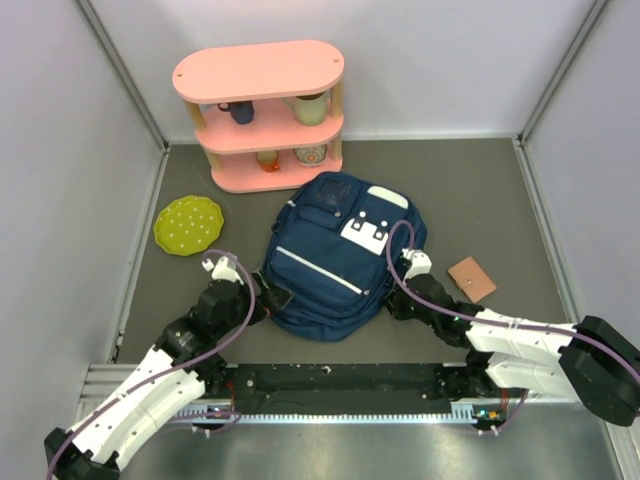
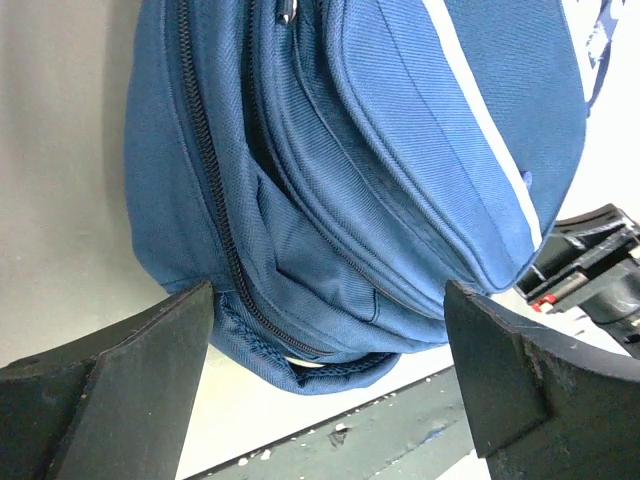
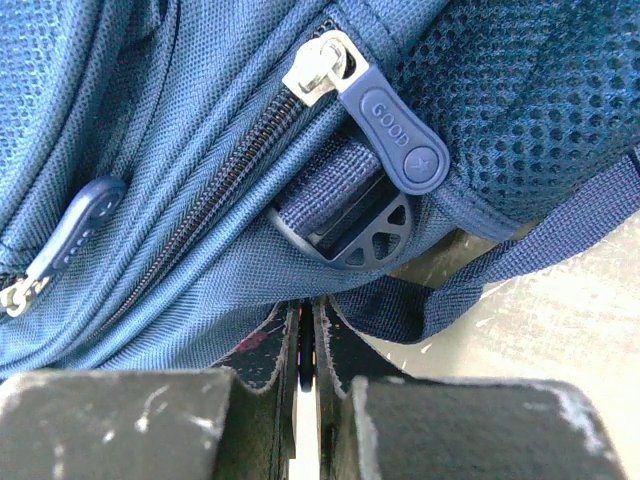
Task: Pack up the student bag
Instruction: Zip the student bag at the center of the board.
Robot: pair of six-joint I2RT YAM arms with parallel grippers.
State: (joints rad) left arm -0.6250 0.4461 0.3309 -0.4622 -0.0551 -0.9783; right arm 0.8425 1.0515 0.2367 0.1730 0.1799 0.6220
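The student bag [image 1: 340,255], navy with a white stripe and white patch, lies flat in the middle of the table. My left gripper [image 1: 272,298] is at its lower left edge. In the left wrist view the left gripper [image 2: 330,370] stands wide open, with the bag's [image 2: 350,180] zippered bottom corner hanging between the fingers and touching neither. My right gripper [image 1: 395,288] is at the bag's right side. In the right wrist view the right gripper [image 3: 310,312] is shut, its tips pinched on a fold of the bag [image 3: 200,150] just below a plastic strap buckle [image 3: 360,235].
A pink three-tier shelf [image 1: 260,110] with cups stands at the back. A green plate [image 1: 188,224] lies left of the bag and a small brown wallet [image 1: 471,278] lies to its right. A zipper pull [image 3: 395,125] hangs above the buckle. Grey walls close in on both sides.
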